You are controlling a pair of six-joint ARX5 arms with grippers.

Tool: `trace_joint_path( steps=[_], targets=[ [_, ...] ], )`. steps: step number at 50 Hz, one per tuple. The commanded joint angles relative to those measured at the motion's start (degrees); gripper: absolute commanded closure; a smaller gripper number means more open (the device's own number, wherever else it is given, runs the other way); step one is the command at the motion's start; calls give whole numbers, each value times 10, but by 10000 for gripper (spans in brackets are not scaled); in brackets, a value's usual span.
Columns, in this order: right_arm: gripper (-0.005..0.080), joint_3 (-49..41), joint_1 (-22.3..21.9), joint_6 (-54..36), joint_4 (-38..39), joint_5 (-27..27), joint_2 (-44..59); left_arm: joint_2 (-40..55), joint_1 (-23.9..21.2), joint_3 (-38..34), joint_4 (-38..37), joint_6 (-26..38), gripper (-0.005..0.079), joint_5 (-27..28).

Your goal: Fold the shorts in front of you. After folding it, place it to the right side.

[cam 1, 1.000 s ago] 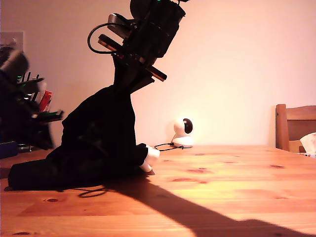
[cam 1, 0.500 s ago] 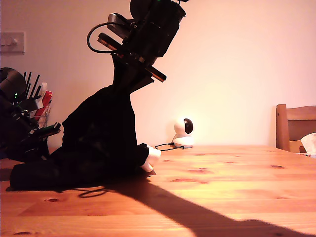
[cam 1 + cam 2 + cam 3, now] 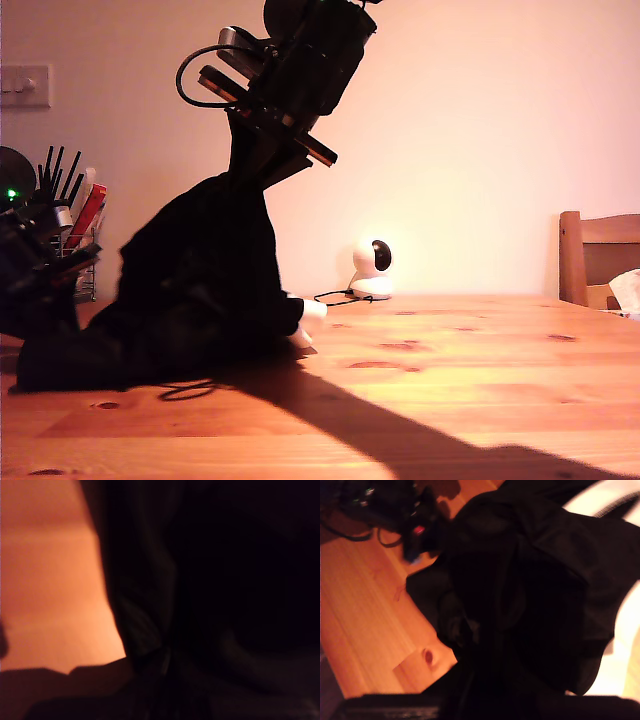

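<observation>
Moved: arm (image 3: 35,265) at exterior view's left drew further left.
Shorts (image 3: 200,290): hang lifted, bottom on desk (image 3: 450,380).
Tools: I cannot tell their state.

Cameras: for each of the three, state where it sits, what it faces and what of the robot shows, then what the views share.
Exterior view: low at table height, looking across the wood at the wall; a raised arm lifts the shorts, another arm shows at this view's left.
First wrist view: very close to dark fabric over the table; the jaws are not visible.
Second wrist view: looks down on the hanging shorts and another arm.
Shared: all three show the shorts and the table.
</observation>
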Motion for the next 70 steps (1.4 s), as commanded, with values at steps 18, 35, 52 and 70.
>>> trace_joint_path(
  steps=[18, 35, 52, 70],
  targets=[
    [763, 3, 9, -21, -29, -31, -49, 23, -77, -26, -204, 65, 763, -59],
    [763, 3, 8, -45, -3, -30, -49, 23, -177, -26, -332, 41, 763, -72],
    [763, 3, 4, -61, -4, -49, -46, -25, -223, -25, -357, 0, 762, -132],
    [763, 3, -2, -75, -13, -82, -46, -169, -191, -5, -387, -34, 751, -155]
  ],
)
